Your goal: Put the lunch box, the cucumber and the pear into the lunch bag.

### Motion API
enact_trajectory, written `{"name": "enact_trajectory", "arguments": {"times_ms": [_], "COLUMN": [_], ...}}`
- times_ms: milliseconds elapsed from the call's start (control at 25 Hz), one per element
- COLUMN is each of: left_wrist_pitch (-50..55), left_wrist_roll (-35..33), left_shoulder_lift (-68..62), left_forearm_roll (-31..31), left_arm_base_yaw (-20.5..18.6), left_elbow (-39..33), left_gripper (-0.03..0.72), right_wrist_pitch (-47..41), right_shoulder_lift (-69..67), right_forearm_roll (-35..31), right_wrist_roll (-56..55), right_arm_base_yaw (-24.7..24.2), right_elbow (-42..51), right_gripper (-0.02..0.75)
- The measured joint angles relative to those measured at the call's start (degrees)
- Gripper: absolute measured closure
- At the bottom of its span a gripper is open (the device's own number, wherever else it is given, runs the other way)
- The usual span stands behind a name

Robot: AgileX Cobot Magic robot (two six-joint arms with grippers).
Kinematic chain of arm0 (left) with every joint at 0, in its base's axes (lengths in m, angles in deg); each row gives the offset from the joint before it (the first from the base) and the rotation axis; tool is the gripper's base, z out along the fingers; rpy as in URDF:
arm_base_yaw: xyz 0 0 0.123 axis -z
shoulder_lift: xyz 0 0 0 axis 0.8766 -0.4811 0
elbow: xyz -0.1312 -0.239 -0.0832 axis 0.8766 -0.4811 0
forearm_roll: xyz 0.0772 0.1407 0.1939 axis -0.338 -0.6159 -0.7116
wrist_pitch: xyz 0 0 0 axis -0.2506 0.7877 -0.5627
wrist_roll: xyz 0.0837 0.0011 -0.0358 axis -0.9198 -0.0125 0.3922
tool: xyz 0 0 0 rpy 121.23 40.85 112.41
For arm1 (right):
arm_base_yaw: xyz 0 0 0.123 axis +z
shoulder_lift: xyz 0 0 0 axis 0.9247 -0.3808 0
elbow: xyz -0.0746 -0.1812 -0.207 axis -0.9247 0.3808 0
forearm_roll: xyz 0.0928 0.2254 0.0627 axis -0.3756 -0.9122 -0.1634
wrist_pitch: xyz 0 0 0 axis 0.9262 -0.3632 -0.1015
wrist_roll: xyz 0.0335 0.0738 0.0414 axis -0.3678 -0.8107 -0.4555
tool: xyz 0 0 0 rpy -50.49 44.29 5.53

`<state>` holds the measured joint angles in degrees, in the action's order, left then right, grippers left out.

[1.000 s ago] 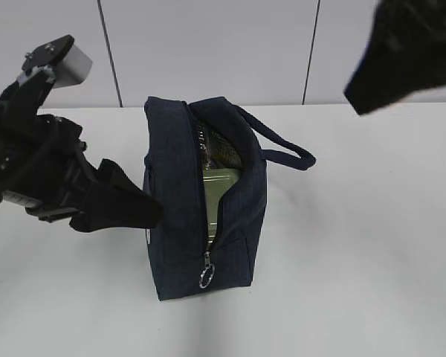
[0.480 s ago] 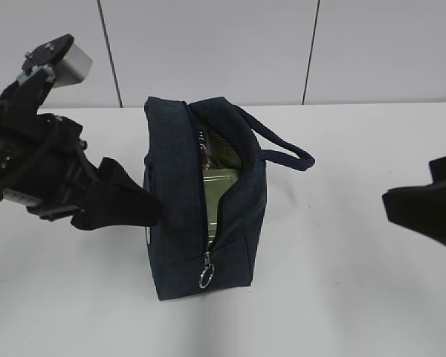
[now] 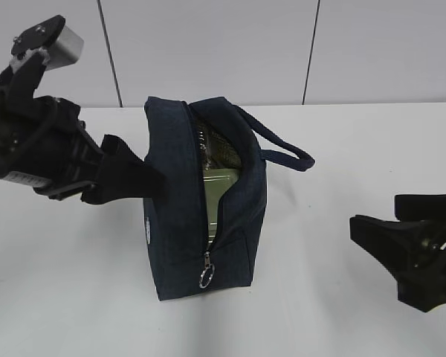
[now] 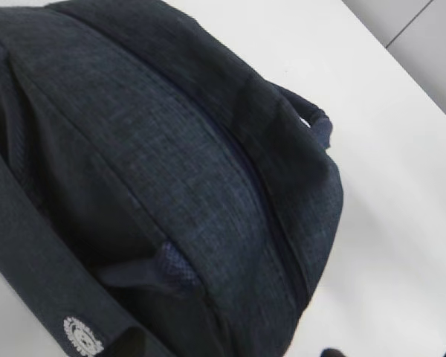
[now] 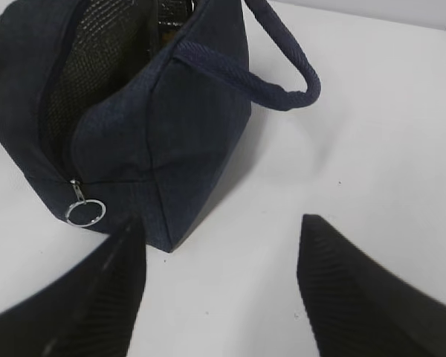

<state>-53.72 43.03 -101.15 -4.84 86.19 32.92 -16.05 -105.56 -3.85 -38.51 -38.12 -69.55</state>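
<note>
**Left hand at the bag's flank, right hand low and apart**

The left hand hovered part open beside the left side wall of the lunch bag; its fingers were too dark to separate in the exterior view and barely entered its wrist view. The bag stood on the white worktop with its long axis and zipper slot running from the camera toward the wall, ring pull at the near end. Through the gaping slot the lunch box showed its sage-green lid, with something dark green, likely the cucumber, behind it; the pear was not visible. The right hand sat low to the right, well apart from the bag, fingers spread wide and empty, pointing at the bag's near end
</note>
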Motion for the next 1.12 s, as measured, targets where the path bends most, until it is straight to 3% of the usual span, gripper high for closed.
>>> {"name": "enact_trajectory", "arguments": {"times_ms": [400,800,1120], "left_wrist_pitch": [-5.06,0.53,0.51], "left_wrist_roll": [0.00,0.00,0.00], "left_shoulder_lift": [0.00,4.31,8.60], "left_forearm_roll": [-0.55,-9.75,-2.20], "left_arm_base_yaw": [0.00,0.00,1.34], "left_elbow": [0.00,-0.05,-5.69], "left_gripper": [0.275,0.285,0.288], "right_wrist_pitch": [4.05,7.36,10.66], "right_shoulder_lift": [-12.26,-17.93,-17.93], "right_forearm_roll": [-0.94,-0.88,2.35], "right_wrist_roll": [-0.36,-0.59,-0.70], "right_arm_base_yaw": [0.00,0.00,0.00], "right_elbow": [0.00,0.00,0.00], "right_gripper": [0.243,0.248,0.323]}}
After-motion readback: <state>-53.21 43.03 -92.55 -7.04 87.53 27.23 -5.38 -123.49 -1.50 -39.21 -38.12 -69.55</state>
